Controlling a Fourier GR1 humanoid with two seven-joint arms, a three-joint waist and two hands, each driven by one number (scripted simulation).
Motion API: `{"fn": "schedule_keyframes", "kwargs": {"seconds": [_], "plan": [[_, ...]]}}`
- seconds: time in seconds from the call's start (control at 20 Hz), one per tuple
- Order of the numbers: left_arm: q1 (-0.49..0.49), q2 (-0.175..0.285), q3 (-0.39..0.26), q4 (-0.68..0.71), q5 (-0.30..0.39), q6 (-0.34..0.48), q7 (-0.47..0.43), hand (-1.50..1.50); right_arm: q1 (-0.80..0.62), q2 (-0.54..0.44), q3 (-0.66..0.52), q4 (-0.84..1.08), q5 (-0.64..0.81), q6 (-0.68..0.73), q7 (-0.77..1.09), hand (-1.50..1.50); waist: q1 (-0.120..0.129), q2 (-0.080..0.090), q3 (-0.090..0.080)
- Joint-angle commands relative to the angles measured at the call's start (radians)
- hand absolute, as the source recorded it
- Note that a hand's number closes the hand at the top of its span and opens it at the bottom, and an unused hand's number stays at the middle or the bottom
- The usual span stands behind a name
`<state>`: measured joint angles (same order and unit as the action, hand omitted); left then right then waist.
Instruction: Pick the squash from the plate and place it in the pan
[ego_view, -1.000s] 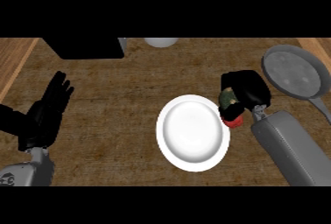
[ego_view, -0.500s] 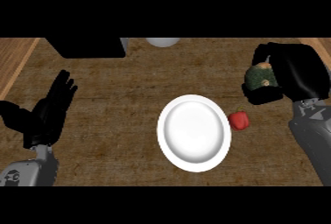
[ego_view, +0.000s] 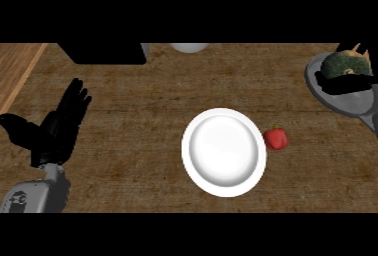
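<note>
A dark green, round squash (ego_view: 345, 64) sat at the far right edge of the head view, over the bowl of a grey metal pan (ego_view: 345, 103); whether it touched the pan's floor could not be told; the black fingers (ego_view: 344, 83) of the right hand (ego_view: 354, 84) lay across its near side, curled against it, and the rest of that hand was cut off by the view's edge. A white round plate (ego_view: 223, 152) lay bare at the middle of the brown wooden bench (ego_view: 148, 100); a small red pepper (ego_view: 275, 138) lay just beside the plate's right rim, well apart from the pan. The left hand (ego_view: 57, 131) showed near the left edge, its fingers straight and slightly spread, pointing up, holding nothing.
</note>
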<state>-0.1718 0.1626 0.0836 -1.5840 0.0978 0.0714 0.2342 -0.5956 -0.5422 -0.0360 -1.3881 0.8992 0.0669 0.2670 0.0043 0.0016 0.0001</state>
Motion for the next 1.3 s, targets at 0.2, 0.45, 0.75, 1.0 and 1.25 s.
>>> {"fn": "schedule_keyframes", "kwargs": {"seconds": [0.2,0.45,0.75,1.0,1.25], "plan": [[-0.017,-0.002,0.006,0.023,0.003,-0.018,-0.032,0.00,-0.129,-0.122,-0.199,0.417,-0.069,-0.131,-0.269,1.50,0.013,0.005,0.001],[-0.002,-0.007,-0.010,-0.017,-0.001,-0.020,-0.013,0.00,-0.201,-0.159,-0.263,0.733,-0.080,-0.245,-0.450,1.50,0.041,0.014,0.002],[-0.028,-0.016,-0.009,0.044,-0.004,-0.029,-0.052,0.00,-0.246,-0.173,-0.300,0.955,-0.101,-0.311,-0.670,1.50,0.045,0.021,0.003],[-0.013,-0.014,-0.016,-0.006,0.015,-0.045,-0.030,0.00,-0.249,-0.158,-0.307,1.080,-0.077,-0.384,-0.730,1.50,0.073,0.028,0.005],[-0.054,-0.026,-0.039,0.013,-0.024,-0.016,-0.013,0.00,-0.241,-0.160,-0.314,1.183,-0.061,-0.389,-0.686,1.50,0.076,0.036,0.007]]}}
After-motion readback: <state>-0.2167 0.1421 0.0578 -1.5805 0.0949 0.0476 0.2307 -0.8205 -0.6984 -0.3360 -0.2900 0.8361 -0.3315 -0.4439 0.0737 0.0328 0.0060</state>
